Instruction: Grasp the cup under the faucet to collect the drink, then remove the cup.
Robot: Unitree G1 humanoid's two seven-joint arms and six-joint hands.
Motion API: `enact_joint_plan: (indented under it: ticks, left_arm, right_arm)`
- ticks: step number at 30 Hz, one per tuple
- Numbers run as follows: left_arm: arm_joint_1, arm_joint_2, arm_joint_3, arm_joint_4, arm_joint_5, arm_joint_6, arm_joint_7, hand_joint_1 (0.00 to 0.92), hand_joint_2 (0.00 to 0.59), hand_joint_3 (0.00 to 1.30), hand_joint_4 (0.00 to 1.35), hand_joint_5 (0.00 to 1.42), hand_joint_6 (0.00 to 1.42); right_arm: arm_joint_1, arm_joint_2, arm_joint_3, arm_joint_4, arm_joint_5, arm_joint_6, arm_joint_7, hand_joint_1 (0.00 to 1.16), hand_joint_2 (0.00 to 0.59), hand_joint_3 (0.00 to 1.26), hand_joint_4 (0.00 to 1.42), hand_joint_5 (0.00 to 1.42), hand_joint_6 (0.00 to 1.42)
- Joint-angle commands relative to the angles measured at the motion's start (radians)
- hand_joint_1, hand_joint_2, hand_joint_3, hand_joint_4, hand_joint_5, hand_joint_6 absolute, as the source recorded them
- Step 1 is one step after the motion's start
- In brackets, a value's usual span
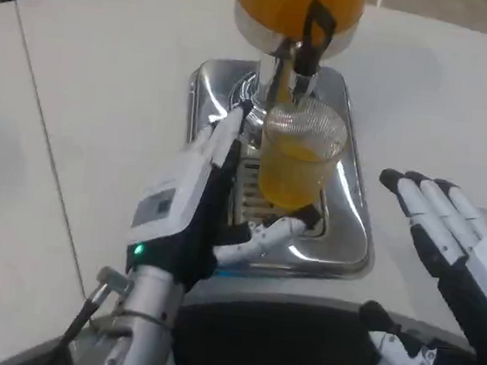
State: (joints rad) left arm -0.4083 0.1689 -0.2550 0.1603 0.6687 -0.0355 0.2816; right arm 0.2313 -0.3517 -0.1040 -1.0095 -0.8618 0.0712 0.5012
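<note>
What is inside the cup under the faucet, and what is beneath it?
The cup holds orange drink, filling roughly its lower half. Beneath it lies the shiny metal drip tray with a slotted grate. The cup's base and the left robot hand cover part of the grate.

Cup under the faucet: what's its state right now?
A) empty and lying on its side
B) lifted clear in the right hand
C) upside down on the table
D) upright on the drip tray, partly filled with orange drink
D: the cup stands upright on the drip tray with orange drink inside, the left hand at its side and the right hand open apart from it.
</note>
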Motion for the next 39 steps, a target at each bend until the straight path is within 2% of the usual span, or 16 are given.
enact_joint_plan:
  ticks: [1,6,15,18,21,28,35,39]
  left_arm:
    - [-0.031,-0.023,-0.006,0.064,-0.037,-0.032,0.003,0.338,0.076,0.0,0.0,0.04,0.08]
    - [-0.072,-0.038,-0.014,0.119,-0.06,-0.06,0.008,0.339,0.075,0.0,0.0,0.04,0.08]
    - [-0.175,-0.069,-0.01,0.266,-0.12,-0.104,0.01,0.355,0.075,0.0,0.0,0.07,0.1]
    - [-0.198,-0.075,-0.018,0.3,-0.122,-0.121,0.013,0.356,0.074,0.0,0.0,0.07,0.1]
    - [-0.217,-0.084,-0.026,0.334,-0.119,-0.124,0.018,0.355,0.07,0.0,0.0,0.07,0.1]
    - [-0.276,-0.103,-0.03,0.433,-0.119,-0.106,0.026,0.354,0.07,0.0,0.0,0.11,0.15]
    - [-0.308,-0.119,-0.028,0.493,-0.114,-0.085,0.081,0.394,0.072,0.0,0.0,0.25,0.3]
    - [-0.328,-0.123,-0.026,0.531,-0.121,-0.08,0.092,0.423,0.071,0.01,0.08,0.41,0.57]
  right_arm:
    - [-0.021,-0.008,-0.005,0.021,0.013,-0.002,0.011,0.56,0.448,0.0,0.0,0.0,0.08]
    - [-0.046,-0.01,-0.005,0.044,0.02,0.014,0.026,0.56,0.447,0.0,0.0,0.0,0.08]
    - [-0.038,0.008,0.017,0.055,-0.005,0.025,0.031,0.55,0.434,0.0,0.0,0.0,0.09]
    - [-0.08,0.018,0.018,0.04,0.015,0.075,0.069,0.55,0.432,0.0,0.0,0.0,0.09]
    - [-0.125,0.015,0.047,0.035,-0.008,0.085,0.092,0.55,0.429,0.0,0.0,0.0,0.09]
    - [-0.142,0.041,0.078,0.042,-0.022,0.139,0.123,0.5,0.413,0.0,0.0,0.0,0.1]
    - [-0.195,0.043,0.103,0.097,-0.034,0.167,0.118,0.49,0.412,0.0,0.0,0.0,0.1]
    - [-0.251,0.054,0.109,0.148,-0.03,0.206,0.12,0.48,0.417,0.0,0.0,0.0,0.11]
